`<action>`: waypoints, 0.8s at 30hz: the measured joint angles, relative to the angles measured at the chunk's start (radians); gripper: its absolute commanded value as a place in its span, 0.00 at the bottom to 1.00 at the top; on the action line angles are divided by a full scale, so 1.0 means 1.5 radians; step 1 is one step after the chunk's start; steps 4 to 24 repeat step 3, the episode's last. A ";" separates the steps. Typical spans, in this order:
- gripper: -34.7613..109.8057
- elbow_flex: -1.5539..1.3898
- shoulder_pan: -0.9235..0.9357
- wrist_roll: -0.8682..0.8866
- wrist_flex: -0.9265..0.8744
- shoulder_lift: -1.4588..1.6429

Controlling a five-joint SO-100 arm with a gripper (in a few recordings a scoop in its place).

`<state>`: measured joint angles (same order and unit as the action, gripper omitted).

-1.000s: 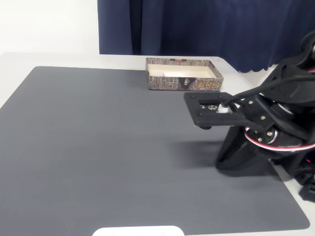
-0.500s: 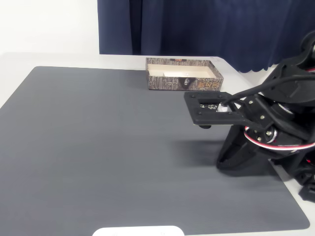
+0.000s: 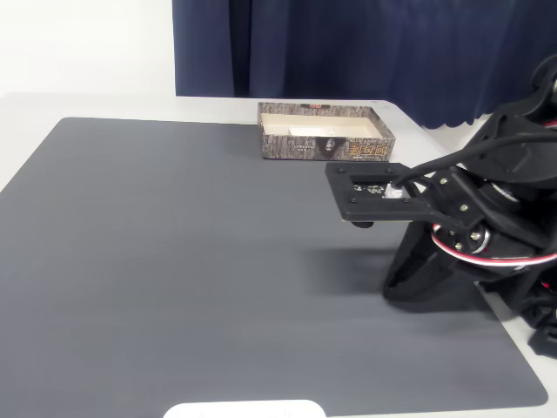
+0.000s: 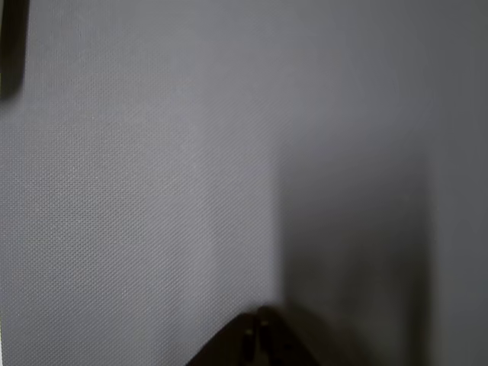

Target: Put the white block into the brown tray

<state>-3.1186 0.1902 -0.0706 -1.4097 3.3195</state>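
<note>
One white block (image 3: 305,131) lies inside the brown tray (image 3: 324,144), well apart from the closed, empty fingers (image 4: 255,339).

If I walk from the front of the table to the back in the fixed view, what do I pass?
White block at the near edge → grey mat → black arm → brown tray → blue curtain.

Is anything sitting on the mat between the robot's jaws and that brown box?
No: in the fixed view only bare grey mat separates the gripper from the brown tray.
</note>
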 measured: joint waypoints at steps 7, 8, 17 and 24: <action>0.24 0.000 0.000 0.000 0.000 0.000; 0.24 0.000 0.000 0.000 0.000 0.000; 0.24 0.000 0.000 0.000 0.000 0.000; 0.24 0.000 0.000 0.000 0.000 0.000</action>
